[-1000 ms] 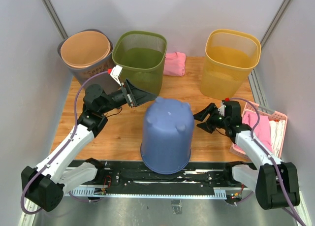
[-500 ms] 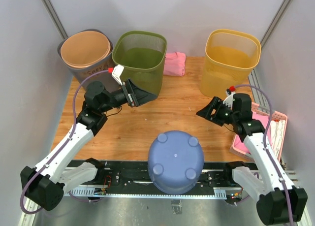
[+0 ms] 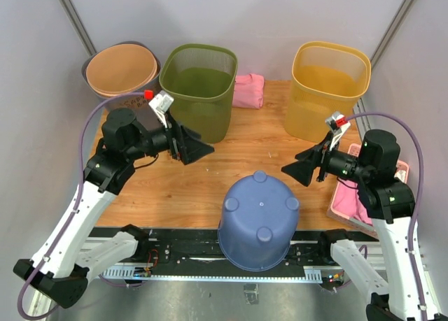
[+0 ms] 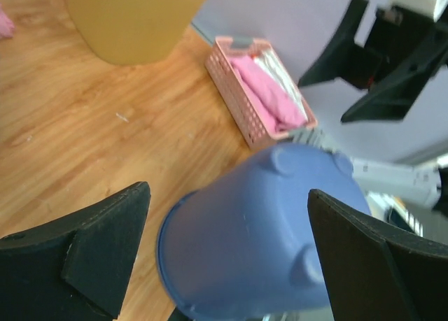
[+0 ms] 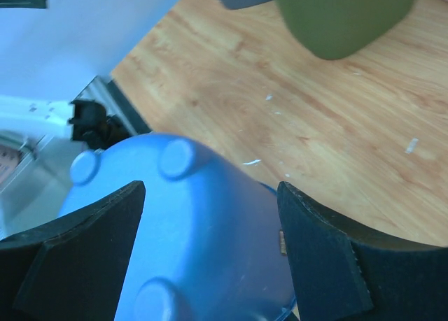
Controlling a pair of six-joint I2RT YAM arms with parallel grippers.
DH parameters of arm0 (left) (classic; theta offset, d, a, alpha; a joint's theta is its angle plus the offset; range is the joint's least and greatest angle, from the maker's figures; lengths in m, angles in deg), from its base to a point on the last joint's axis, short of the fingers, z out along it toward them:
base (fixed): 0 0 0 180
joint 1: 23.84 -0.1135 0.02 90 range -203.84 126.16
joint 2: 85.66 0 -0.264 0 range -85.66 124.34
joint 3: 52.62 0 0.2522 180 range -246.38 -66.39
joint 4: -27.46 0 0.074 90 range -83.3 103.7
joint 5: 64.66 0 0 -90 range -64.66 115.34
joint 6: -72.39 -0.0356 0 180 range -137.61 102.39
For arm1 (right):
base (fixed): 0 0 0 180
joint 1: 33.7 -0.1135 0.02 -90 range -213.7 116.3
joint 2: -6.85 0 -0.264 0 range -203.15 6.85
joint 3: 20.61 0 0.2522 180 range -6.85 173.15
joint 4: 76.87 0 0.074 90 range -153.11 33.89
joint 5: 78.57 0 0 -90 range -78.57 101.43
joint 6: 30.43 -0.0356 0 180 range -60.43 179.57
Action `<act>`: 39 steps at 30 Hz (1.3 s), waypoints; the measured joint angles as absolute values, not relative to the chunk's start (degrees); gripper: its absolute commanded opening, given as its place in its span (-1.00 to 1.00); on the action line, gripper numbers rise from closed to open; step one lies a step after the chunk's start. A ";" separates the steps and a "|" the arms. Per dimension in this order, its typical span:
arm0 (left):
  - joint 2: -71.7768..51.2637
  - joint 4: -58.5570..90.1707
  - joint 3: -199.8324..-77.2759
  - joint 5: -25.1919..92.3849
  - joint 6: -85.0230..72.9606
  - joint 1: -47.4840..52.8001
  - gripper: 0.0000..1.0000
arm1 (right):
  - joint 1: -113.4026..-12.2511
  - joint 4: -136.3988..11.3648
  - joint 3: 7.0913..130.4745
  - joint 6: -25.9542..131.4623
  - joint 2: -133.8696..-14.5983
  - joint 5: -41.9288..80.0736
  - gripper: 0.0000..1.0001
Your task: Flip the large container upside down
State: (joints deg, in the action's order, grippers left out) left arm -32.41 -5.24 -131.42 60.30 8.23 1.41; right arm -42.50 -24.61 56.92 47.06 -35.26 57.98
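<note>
Standing inverted, feet uppermost, large blue container (image 3: 259,223), unheld, left gripper (image 3: 203,150) and right gripper (image 3: 292,166) seen with jaws apart, pink basket (image 4: 234,101) filled with folded cloths (image 4: 269,94), probably towels.

Lab test cell: plain grey walls (image 3: 245,13), wooden tabletop (image 3: 259,150), robot arms (image 3: 77,216) on metal rail (image 3: 210,272).
</note>
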 measured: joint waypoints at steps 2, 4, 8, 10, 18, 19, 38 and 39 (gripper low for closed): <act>-33.54 -8.75 -131.14 63.31 4.63 1.41 0.98 | -42.80 -25.00 55.95 47.38 -34.39 61.71 0.57; -34.92 -10.74 -129.87 66.35 2.14 1.41 0.98 | -43.52 -26.49 54.16 47.12 -33.49 64.16 0.56; -39.29 -13.50 -123.62 72.10 -0.53 1.44 0.98 | -50.96 -29.90 50.42 46.01 -33.84 63.44 0.56; -41.26 -14.39 -120.58 73.45 -1.01 1.44 0.98 | -57.36 -30.40 49.99 46.33 -35.63 59.79 0.55; -45.24 -15.79 -114.24 74.57 -1.03 1.68 0.98 | -64.51 -34.64 49.05 46.68 -41.40 46.11 0.51; -45.28 -15.71 -113.87 74.61 -0.99 1.90 0.98 | -64.75 -35.26 49.03 46.68 -41.45 44.29 0.50; -41.22 0.05 -107.68 75.35 7.93 5.48 0.98 | -66.19 -51.71 48.37 36.48 -49.84 2.20 0.49; -40.93 0.69 -107.68 75.31 8.21 5.57 0.98 | -66.19 -51.85 49.35 36.37 -51.00 0.49 0.51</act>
State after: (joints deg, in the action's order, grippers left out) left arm -40.93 0.69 -107.68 75.31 8.21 5.57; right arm -66.19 -51.85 49.35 36.37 -51.00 0.49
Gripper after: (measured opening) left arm 0.991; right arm 0.733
